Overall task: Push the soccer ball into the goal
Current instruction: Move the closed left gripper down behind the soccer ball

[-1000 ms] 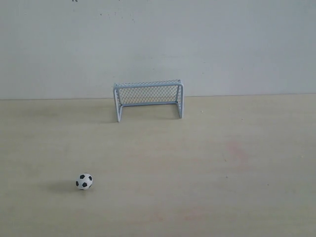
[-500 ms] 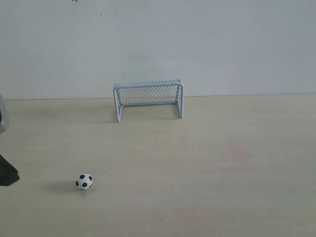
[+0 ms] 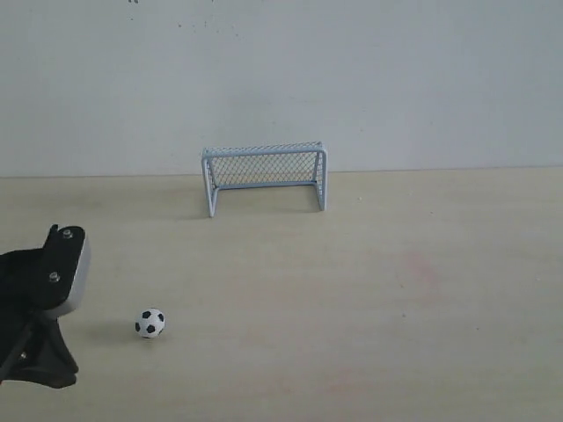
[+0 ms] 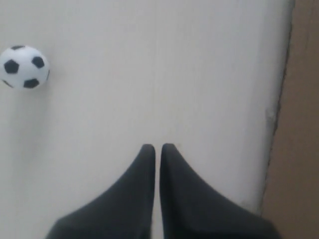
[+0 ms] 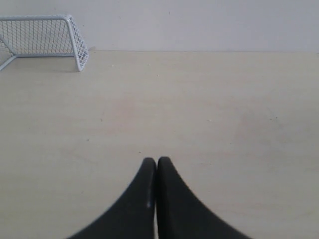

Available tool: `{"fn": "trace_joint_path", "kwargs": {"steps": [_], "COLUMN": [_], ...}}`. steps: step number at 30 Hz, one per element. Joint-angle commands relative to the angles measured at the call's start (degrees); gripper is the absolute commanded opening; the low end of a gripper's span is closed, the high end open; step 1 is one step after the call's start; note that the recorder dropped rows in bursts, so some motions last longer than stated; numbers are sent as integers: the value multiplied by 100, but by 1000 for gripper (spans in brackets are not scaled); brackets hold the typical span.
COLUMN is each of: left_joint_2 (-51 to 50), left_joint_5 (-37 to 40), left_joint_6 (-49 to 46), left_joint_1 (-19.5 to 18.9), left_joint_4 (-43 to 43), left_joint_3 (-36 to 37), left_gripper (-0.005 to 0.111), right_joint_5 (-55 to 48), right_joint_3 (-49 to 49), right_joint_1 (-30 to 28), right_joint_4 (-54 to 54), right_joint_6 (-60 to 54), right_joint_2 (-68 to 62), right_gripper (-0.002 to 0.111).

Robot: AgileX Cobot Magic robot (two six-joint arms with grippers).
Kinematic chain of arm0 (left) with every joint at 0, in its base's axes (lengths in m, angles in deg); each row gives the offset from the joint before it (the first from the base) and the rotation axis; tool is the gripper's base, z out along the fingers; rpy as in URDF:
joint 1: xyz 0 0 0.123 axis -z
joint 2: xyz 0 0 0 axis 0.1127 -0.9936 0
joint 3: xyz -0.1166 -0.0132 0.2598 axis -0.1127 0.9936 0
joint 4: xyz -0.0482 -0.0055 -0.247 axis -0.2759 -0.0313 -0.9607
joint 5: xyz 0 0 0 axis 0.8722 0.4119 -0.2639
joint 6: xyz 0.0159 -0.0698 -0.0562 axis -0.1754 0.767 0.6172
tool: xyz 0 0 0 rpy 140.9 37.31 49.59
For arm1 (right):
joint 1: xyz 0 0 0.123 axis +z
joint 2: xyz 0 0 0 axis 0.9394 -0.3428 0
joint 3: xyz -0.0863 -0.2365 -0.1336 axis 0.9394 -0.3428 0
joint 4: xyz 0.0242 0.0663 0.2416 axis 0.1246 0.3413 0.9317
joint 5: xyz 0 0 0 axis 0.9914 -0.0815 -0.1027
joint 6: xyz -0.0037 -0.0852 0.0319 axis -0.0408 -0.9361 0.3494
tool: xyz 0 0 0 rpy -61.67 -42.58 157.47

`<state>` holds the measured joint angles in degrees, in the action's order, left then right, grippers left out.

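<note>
The soccer ball (image 3: 150, 323) is small and white with black patches. It rests on the pale table at the front left, also seen as the ball (image 4: 24, 66) in the left wrist view. The goal (image 3: 265, 177), with its pale blue frame and mesh, stands at the back centre against the wall; its open mouth faces the front. My left arm (image 3: 42, 303) reaches in at the left edge, a little left of the ball and not touching it. Its gripper (image 4: 157, 147) is shut and holds nothing. My right gripper (image 5: 157, 160) is shut and empty, out of the exterior view, with the goal (image 5: 45, 36) far ahead of it.
A plain grey wall (image 3: 352, 79) runs behind the goal. The table edge (image 4: 279, 129) shows close beside the left gripper, with a brown surface beyond it. A faint reddish stain (image 3: 420, 266) marks the table right of centre.
My left arm has come into the exterior view from the left edge and moved right toward the ball. The ball and goal have not moved.
</note>
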<state>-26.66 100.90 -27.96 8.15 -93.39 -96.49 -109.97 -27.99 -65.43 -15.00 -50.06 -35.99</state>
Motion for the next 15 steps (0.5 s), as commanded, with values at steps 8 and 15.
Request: {"fn": "trace_joint_path", "kwargs": {"steps": [8, 15], "left_joint_2": [-19, -344], "left_joint_5": [-742, -1149], "left_joint_6": [-91, -91], "left_joint_1": [31, 168], "left_joint_4": [3334, 3312], "left_joint_3": [-58, -58], "left_gripper": [4, 4], "right_joint_5": [12, 12], "right_joint_3": [3, 3], "right_joint_1": [4, 4], "right_joint_4": [-20, -20], "right_joint_6": [0, 0], "right_joint_2": [25, 25], "right_gripper": [0, 0]}}
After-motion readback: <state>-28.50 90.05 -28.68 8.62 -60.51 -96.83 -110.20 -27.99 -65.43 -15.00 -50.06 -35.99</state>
